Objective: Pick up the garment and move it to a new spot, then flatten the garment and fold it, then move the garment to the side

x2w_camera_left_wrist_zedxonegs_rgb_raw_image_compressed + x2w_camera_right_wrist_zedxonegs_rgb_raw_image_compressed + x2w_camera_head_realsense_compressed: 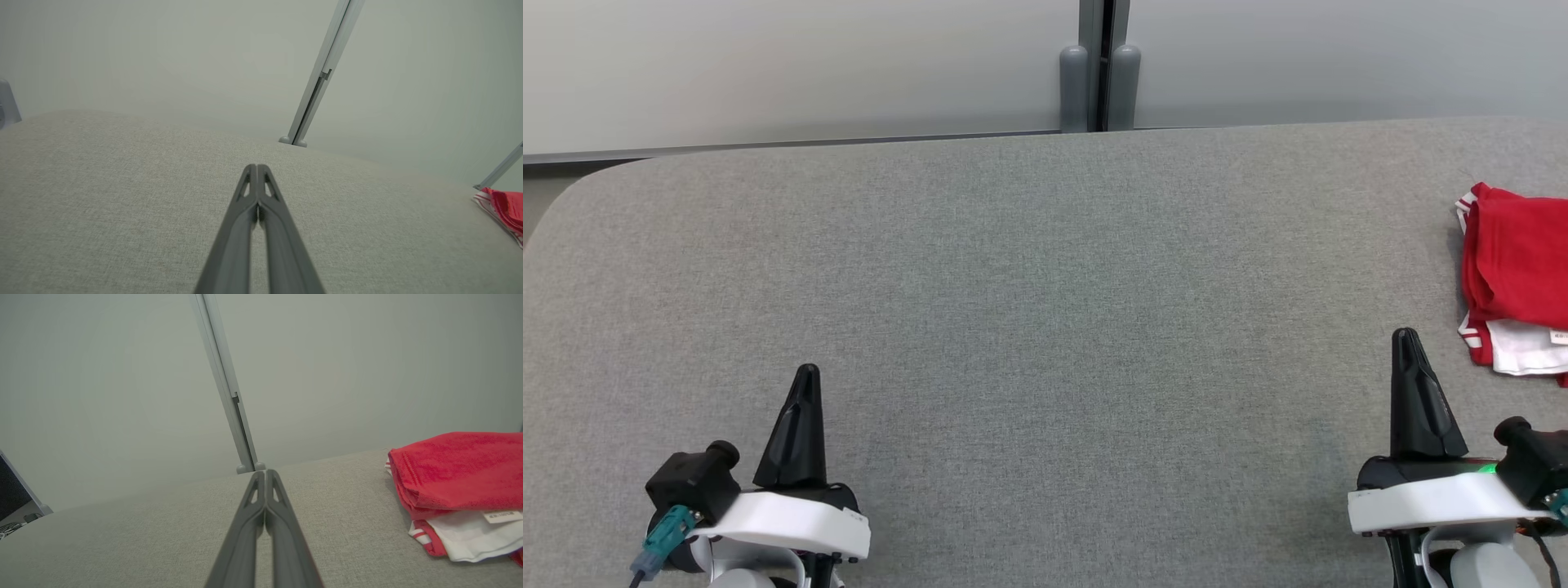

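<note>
Down at the lower left of the head view, the left gripper (806, 376), two long dark fingers pressed tight together tip to tip. Grips nothing. Points up the view across the wide grey woven-fabric table (1045, 286); held above the cloth, not touching it. Same story in the left wrist view: fingers meeting in one narrow point, bare fabric beneath.

Across at the lower right, the right gripper (1403, 339), likewise clamped fully closed and empty. Points up the view too, with a small green light (1488, 469) glowing on the housing behind the fingers.

And over there, the folded red knit garment with white striped trim (1515, 261). Lies on the table at the far right, cut off by the edge of the head view. Sits ahead of the right gripper and off to its right, near but clearly apart, touched by neither gripper. In the right wrist view, red layer on top, white layer underneath, a small white label (502, 516) at the near edge, all to the right of the closed fingers. Well apart from the left gripper, a sliver of red at the far right of the left wrist view.

Behind the table, pale grey wall panels (768, 65), split by a grey metal post (1098, 73) with two rounded feet at the table's far edge.
</note>
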`<state>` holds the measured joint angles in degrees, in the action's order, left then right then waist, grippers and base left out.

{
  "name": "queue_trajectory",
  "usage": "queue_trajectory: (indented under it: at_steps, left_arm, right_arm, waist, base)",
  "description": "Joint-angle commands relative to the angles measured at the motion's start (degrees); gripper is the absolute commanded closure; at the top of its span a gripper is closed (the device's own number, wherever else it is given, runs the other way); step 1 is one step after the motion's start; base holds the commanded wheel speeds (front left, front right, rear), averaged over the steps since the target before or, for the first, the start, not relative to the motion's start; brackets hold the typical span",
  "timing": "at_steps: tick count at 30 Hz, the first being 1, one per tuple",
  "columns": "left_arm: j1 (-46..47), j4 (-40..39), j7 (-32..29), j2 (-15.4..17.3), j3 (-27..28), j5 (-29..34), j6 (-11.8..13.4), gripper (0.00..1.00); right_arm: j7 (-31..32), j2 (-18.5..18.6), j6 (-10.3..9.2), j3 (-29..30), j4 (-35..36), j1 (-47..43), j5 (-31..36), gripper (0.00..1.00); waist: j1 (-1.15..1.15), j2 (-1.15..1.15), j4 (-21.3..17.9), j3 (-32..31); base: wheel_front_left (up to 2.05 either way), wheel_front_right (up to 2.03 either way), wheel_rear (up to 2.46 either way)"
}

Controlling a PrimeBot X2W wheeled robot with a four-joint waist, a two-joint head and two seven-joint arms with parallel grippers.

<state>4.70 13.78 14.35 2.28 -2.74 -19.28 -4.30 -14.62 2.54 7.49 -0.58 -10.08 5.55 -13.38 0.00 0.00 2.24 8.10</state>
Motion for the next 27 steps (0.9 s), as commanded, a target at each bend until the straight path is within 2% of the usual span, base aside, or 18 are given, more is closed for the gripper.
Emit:
queue_trajectory:
  at_steps: [1, 7, 27]
  left_arm:
    - [0.8, -0.9, -0.6, 0.3, 0.5, -2.9, -0.2, 1.0]
    - [1.0, -0.7, -2.4, 0.5, 1.2, -10.0, -0.5, 1.0]
    - [1.2, -0.5, -7.3, 0.8, 3.2, -27.8, -1.3, 1.0]
  right_arm:
    - [0.5, 0.4, 0.0, 0.1, 0.9, 0.7, -3.3, 1.0]
    - [2.2, 0.8, 0.0, 0.3, 0.3, 0.8, -11.2, 1.0]
    - [6.5, 1.6, 0.0, 1.1, -0.7, 0.8, -31.1, 1.0]
  waist:
    - [0.0, 0.0, 0.0, -0.1]
    - [0.0, 0.0, -0.2, -0.6]
    - [0.0, 0.0, -0.6, -1.9]
  base:
    - [0.0, 0.0, 0.0]
    - [0.0, 0.0, 0.0]
    - [0.0, 0.0, 0.0]
